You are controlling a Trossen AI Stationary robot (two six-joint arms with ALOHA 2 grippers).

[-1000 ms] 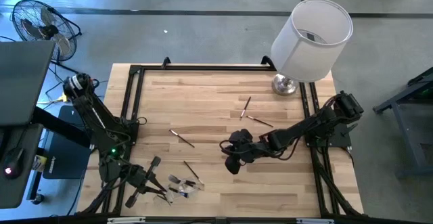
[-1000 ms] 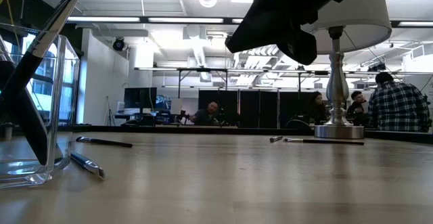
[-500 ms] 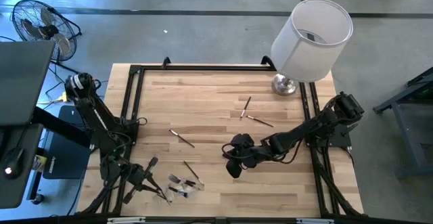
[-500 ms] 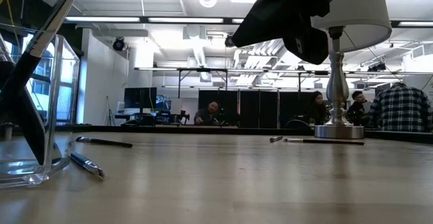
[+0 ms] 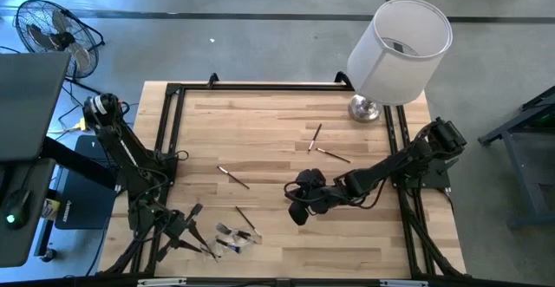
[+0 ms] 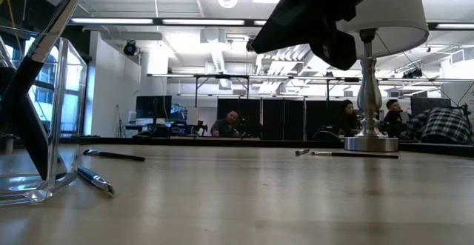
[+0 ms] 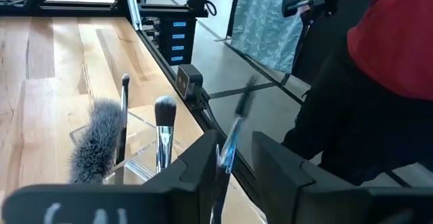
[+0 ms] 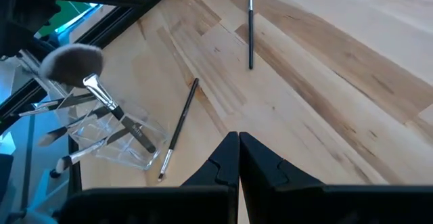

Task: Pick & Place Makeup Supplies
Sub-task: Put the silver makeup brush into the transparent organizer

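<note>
Several thin makeup brushes lie flat on the wooden table: two near the middle (image 5: 232, 176) (image 5: 245, 218) and two near the lamp (image 5: 315, 137) (image 5: 334, 154). A clear holder (image 5: 234, 235) at the near left stands with several brushes in it, among them a fluffy one (image 7: 95, 139). My left gripper (image 5: 186, 228) is at the near left edge beside the holder, part open around a thin brush (image 7: 230, 139). My right gripper (image 8: 238, 158) hovers shut above the table's middle (image 5: 299, 207), touching nothing. My left gripper has let go of a thin makeup brush, which is loose between the two fingers. The brush is lowered to the holder and sticks out past the fingertips, with its bristle tip (image 7: 245, 101) away from the gripper. The handle's lower part is hidden by the fingers.
A lamp with a white shade (image 5: 401, 48) stands at the far right corner on a metal base (image 6: 370, 143). A black frame (image 5: 173, 140) runs along the table's edges. People sit in the room beyond the table. Bare wood lies between the scattered brushes.
My left gripper, now part open around the brush, has moved a little toward the table's near left corner. My right gripper has shifted only slightly above the middle.
</note>
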